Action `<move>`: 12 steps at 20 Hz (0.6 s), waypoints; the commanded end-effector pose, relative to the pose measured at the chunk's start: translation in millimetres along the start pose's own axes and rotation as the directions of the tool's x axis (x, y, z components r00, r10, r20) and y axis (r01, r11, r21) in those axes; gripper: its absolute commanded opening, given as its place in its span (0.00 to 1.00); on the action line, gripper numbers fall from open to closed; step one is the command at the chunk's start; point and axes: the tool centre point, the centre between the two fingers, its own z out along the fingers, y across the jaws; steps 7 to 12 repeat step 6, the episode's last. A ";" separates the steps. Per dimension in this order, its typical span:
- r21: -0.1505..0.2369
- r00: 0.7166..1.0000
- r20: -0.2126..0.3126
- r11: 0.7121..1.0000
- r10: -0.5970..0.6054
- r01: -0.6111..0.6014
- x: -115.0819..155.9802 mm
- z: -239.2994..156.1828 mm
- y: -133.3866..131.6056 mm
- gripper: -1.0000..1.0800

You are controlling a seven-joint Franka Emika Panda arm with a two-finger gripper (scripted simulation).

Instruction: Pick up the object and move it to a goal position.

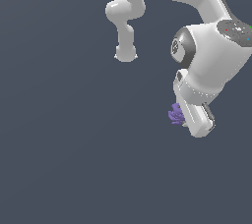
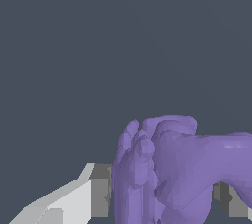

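White robot arm (image 1: 211,46) fills the exterior view's upper right, bent down over a flat dark grey-blue surface (image 1: 74,159). Its hand (image 1: 189,120) points downward and grips the purple lump (image 1: 175,114), which shows at the hand's side toward the exterior view's left. In the wrist view the lump (image 2: 167,169) looks big and lobed, wedged between the two fingers (image 2: 98,191), one on each side. Whether it rests on the surface cannot be told.
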 end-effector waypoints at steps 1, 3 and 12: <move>0.000 1.000 0.000 1.000 0.000 0.000 -2.2 -3.0 -3.0 0.00; 0.000 1.000 0.000 1.000 0.000 0.000 -3.1 -4.1 -4.3 0.00; 0.000 1.000 0.001 1.000 0.000 0.000 -3.5 -4.7 -5.1 0.00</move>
